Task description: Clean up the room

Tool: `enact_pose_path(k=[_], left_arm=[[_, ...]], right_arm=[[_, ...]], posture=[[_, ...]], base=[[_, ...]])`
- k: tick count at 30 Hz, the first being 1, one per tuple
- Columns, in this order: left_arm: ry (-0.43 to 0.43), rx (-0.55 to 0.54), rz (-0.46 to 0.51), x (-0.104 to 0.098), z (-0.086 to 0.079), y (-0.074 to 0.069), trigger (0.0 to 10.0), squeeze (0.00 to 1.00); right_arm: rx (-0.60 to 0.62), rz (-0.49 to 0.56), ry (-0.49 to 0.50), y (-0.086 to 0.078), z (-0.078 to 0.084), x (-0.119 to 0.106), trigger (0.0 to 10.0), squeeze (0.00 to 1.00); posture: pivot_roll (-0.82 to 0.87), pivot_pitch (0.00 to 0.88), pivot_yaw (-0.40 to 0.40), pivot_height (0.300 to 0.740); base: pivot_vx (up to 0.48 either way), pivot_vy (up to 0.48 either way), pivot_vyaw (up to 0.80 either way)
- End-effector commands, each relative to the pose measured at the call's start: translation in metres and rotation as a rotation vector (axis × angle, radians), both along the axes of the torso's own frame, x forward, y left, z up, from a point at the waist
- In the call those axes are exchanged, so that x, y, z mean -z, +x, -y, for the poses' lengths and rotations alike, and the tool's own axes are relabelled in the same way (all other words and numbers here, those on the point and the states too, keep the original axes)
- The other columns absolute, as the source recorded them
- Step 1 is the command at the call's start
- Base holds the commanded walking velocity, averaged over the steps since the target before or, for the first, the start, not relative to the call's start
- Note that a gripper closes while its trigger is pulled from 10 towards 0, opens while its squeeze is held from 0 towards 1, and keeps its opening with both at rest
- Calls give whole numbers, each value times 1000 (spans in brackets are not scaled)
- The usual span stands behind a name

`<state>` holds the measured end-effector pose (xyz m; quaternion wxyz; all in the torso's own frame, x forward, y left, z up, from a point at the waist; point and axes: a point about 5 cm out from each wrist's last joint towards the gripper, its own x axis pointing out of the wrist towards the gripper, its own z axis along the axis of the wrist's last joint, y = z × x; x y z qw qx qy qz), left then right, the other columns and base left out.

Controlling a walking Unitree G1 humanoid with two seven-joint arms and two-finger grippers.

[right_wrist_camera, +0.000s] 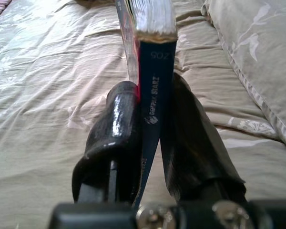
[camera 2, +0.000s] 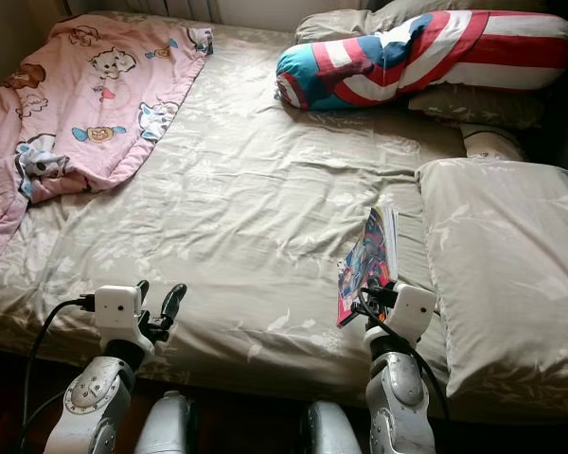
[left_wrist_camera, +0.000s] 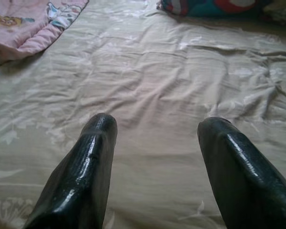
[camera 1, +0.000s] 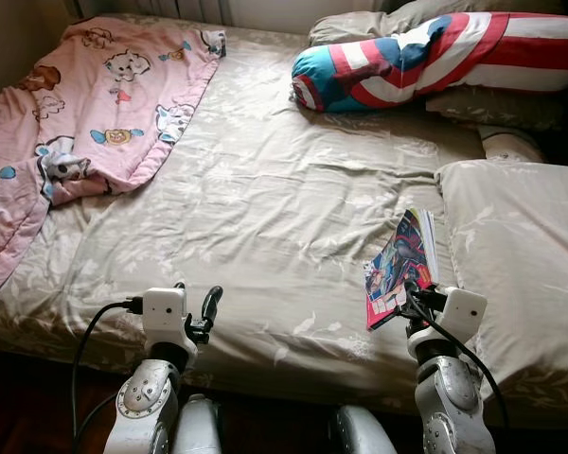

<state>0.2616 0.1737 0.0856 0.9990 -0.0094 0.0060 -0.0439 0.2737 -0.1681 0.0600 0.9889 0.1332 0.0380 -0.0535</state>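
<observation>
The right tool (right_wrist_camera: pixel 150 138) pinches a comic book (camera 1: pixel 400 265) by its spine, holding it on edge over the bed (camera 1: pixel 265 199), with a beige pillow (camera 1: pixel 521 255) just beside it. The left tool (left_wrist_camera: pixel 155 138) hovers with fingers spread above bare sheet, a pink blanket (camera 1: pixel 85 104) well beyond it.

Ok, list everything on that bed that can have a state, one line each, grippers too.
Comic book: clamped at its spine, held on edge above the sheet.
Right gripper: shut on the comic book.
Left gripper: open, holding nothing, over the sheet.
Pink blanket: crumpled at the bed's far left corner.
Striped bolster: lying across the far end.
Beige pillow: lying flat at the right side.
Bed sheet: wrinkled.
</observation>
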Motion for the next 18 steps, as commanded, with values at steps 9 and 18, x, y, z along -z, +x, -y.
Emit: enact_pose_path(k=[9,18], left_arm=[[-5,10,-19,2,3,-3,10000,0],[-4,13,-22,2,3,-3,10000,0]], right_arm=[[-20,17,-8,0,-2,-4,10000,0],[-3,6,45,7,1,0,10000,0]], posture=[[85,207,-74,646],[91,213,-68,646]], base=[[339,0,0],[138,0,0]])
